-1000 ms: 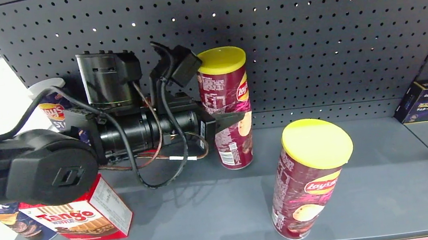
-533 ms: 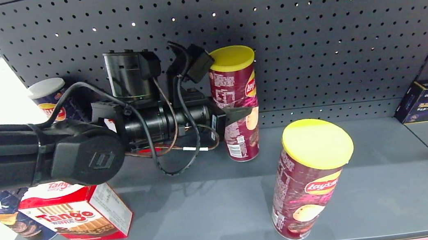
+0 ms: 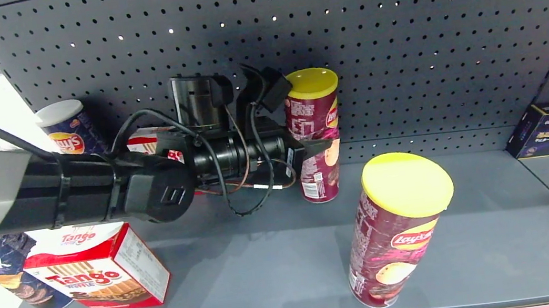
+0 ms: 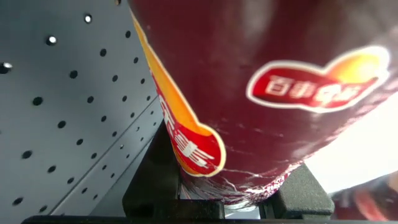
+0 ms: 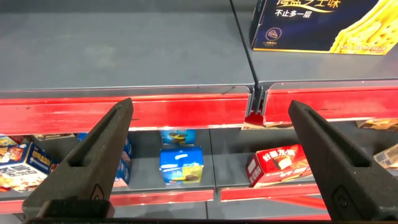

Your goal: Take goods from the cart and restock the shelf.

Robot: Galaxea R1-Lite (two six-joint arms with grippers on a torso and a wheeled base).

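The placing step is in hand: the left end effector [image 3: 314, 147] is clenched around a maroon cylindrical chip can with a yellow plastic lid [image 3: 312, 112], held upright near the back edge of the grey metal shelf [image 3: 270, 282], just before the perforated back panel [image 3: 395, 26]; whether its base touches the shelf I cannot tell. A second maroon can [image 3: 396, 233] stands near the front edge. The next move probably calls for settling the base flat, then letting go. The right end effector [image 5: 211, 155] hangs released, holding nothing

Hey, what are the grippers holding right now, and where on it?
The left gripper clamps the rear chip can around the middle of its body. The right gripper is open, holding nothing.
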